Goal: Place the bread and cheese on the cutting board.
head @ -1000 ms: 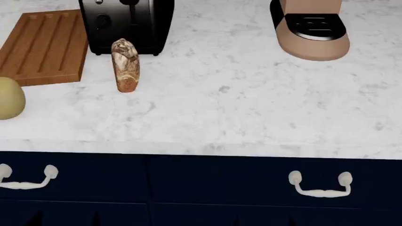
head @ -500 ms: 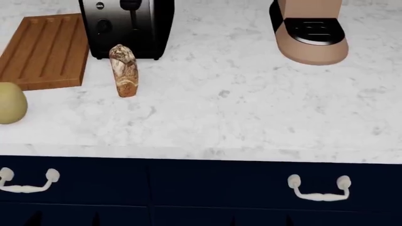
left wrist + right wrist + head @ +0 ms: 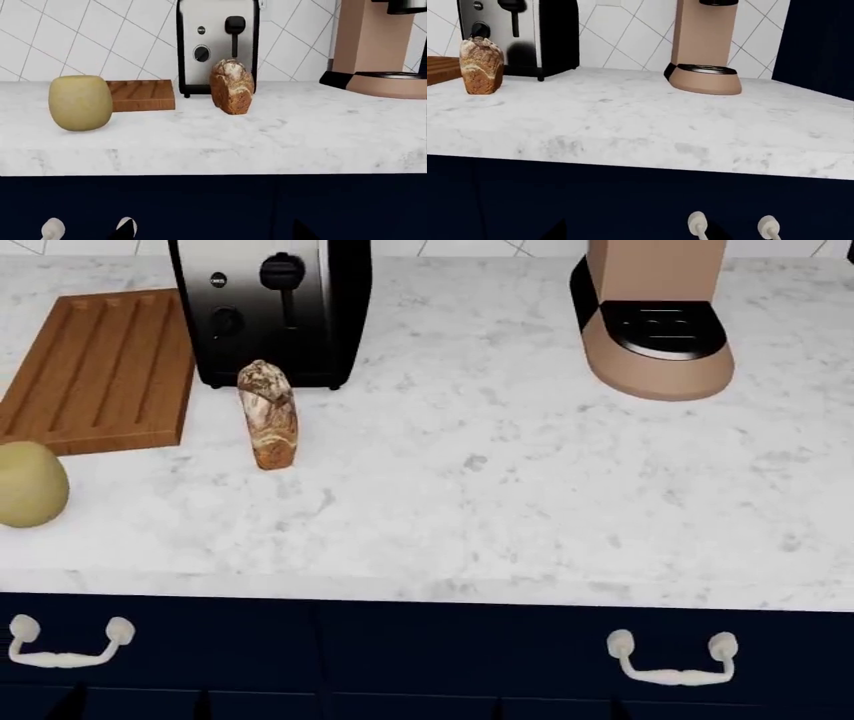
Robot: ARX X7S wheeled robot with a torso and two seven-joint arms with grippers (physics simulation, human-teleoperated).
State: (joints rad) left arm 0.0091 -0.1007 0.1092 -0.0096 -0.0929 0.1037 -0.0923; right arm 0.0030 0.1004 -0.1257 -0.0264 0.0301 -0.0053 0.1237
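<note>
The bread [image 3: 270, 414], a mottled brown loaf, lies on the marble counter just in front of the toaster; it also shows in the wrist views as the bread [image 3: 231, 87] and the bread [image 3: 481, 65]. The cheese [image 3: 27, 485], a pale yellow lump, sits near the counter's front left, also seen as the cheese [image 3: 81, 102]. The grooved cutting board [image 3: 94, 370] lies bare at the back left. Only the fingertips of both arms show in the head view, at the bottom edge. My left gripper [image 3: 213, 236] and right gripper [image 3: 634, 236] hang low before the dark cabinet front, only their dark fingertips showing, spread apart with nothing between.
A black and silver toaster [image 3: 271, 310] stands right of the board, behind the bread. A tan coffee machine [image 3: 654, 320] stands at the back right. White drawer handles [image 3: 671, 658] run along the navy cabinet front [image 3: 427, 660] below the counter edge.
The head view has shifted, so the whole counter now sits lower in the picture. The bread, cheese and board keep their places on the counter.
</note>
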